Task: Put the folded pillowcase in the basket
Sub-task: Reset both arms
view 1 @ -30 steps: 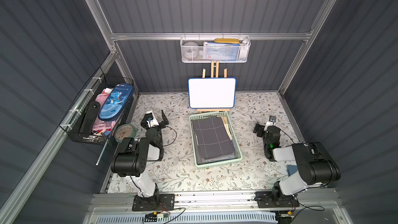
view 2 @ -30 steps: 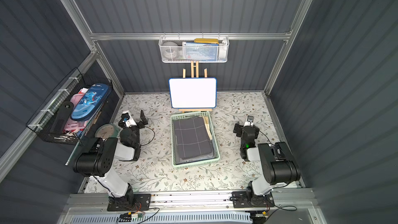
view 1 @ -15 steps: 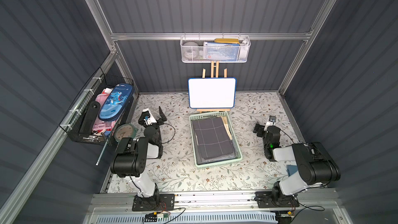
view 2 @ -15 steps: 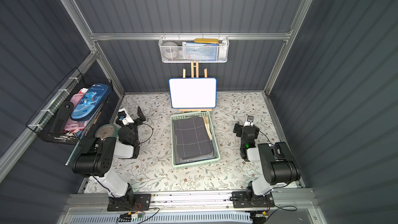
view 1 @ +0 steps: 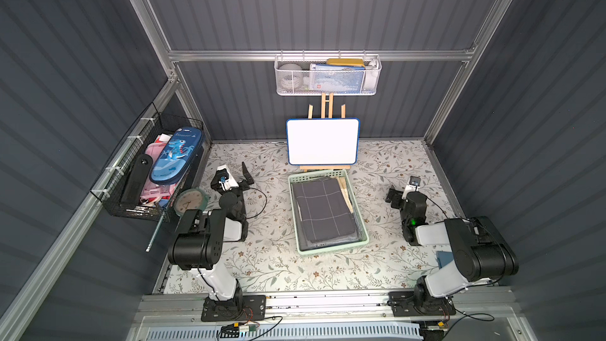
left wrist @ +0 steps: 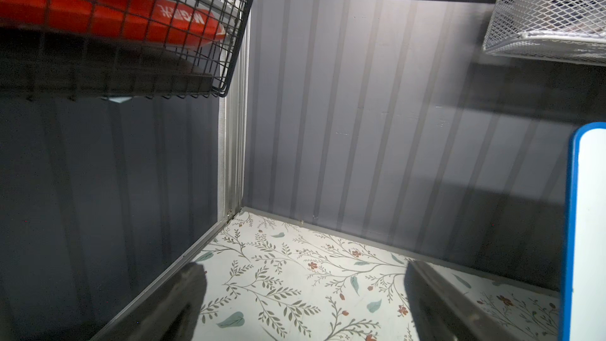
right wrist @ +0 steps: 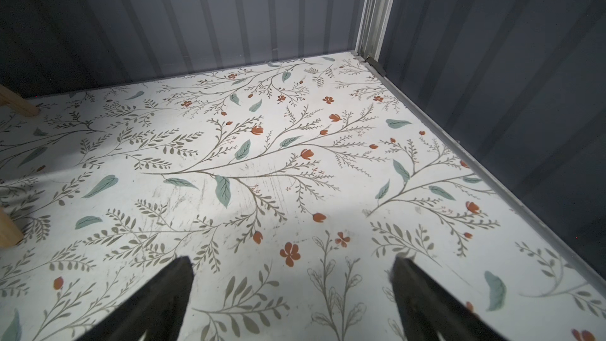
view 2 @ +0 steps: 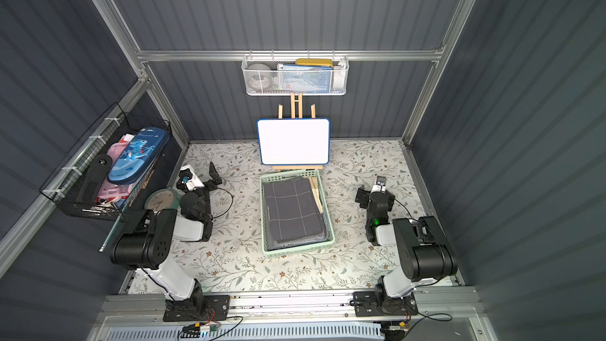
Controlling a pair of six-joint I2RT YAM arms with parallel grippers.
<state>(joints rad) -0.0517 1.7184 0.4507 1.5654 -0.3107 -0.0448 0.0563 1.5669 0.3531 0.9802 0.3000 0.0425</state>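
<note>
Moved: left gripper point(left wrist: 303, 268) has swung a little away from the basket point(view 1: 331, 248), toward the back corner by the wire basket point(view 1: 131, 191); right arm and everything on the table point(view 1: 272, 257) lie as they did a second ago.
Left gripper: jaws spread wide with nothing between them, held above the floral table, facing the corner; the whiteboard point(left wrist: 590, 224) shows at the edge of its wrist view.
Right gripper point(right wrist: 292, 265): jaws spread wide and empty, low over bare table well short of the back wall, well apart from the basket.
Pillowcase point(view 1: 323, 209): dark grey with thin white grid lines, folded, lying flat inside the basket and filling most of it; neither gripper touches it.
Basket: mint green, mid-table between the two arms, its far end just in front of the whiteboard's easel point(view 1: 326, 106).
Beside the pillowcase: a pale wooden strip point(view 1: 346, 191) runs along the basket's wall on the right arm's side.
Around: a clock point(view 1: 190, 201) stands by the left arm; a white mesh basket point(view 1: 328, 77) hangs on the back wall.
</note>
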